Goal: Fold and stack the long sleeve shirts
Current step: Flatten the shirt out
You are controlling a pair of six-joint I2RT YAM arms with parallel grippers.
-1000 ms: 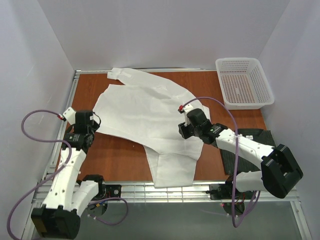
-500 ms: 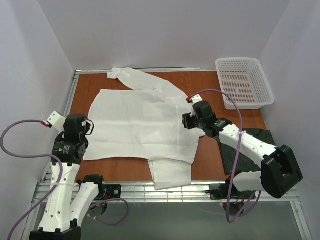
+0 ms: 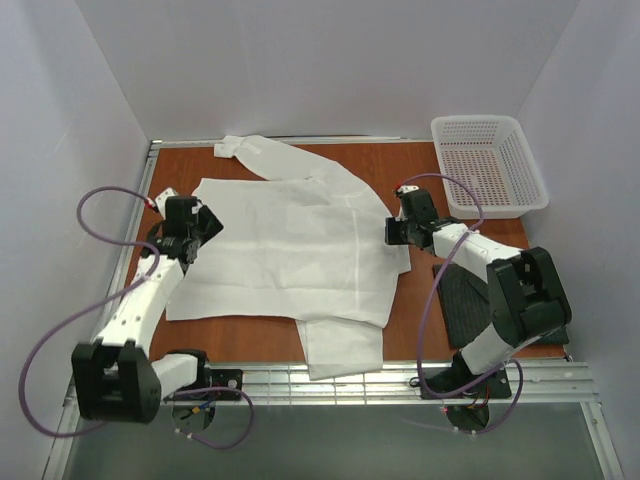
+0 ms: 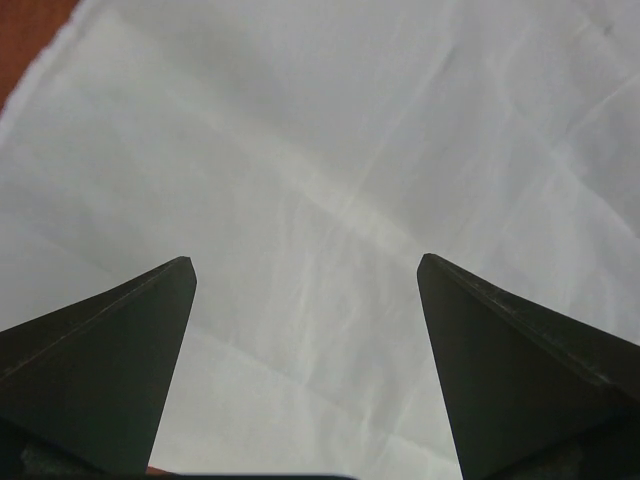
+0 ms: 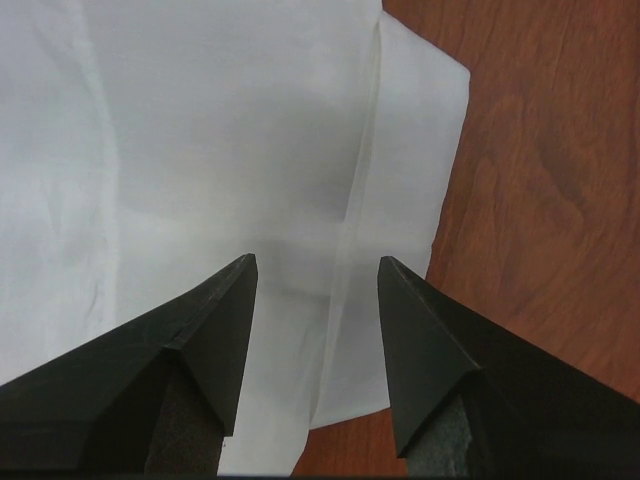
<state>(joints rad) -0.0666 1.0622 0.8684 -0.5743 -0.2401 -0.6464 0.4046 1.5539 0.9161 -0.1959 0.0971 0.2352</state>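
The white long sleeve shirt (image 3: 290, 245) lies spread flat on the wooden table (image 3: 250, 328), one sleeve (image 3: 240, 148) reaching the far left corner and a flap (image 3: 342, 350) reaching the front edge. My left gripper (image 3: 204, 224) hovers open over its left edge; in the left wrist view only white cloth (image 4: 330, 130) shows between the wide fingers (image 4: 305, 262). My right gripper (image 3: 394, 233) stands open over the shirt's right edge (image 5: 400, 150), nothing held (image 5: 317, 260). The dark charcoal shirt (image 3: 462, 300) lies at the right, partly under the right arm.
A white mesh basket (image 3: 490, 165) stands at the far right corner. Bare wood (image 5: 540, 150) shows right of the white shirt. White walls enclose the table on three sides, and a metal rail (image 3: 330, 380) runs along the front edge.
My left gripper opened and let go of the shirt's left edge after drawing it left; the shirt now lies flatter. Both arms moved farther from the front, the right one to the shirt's right edge.
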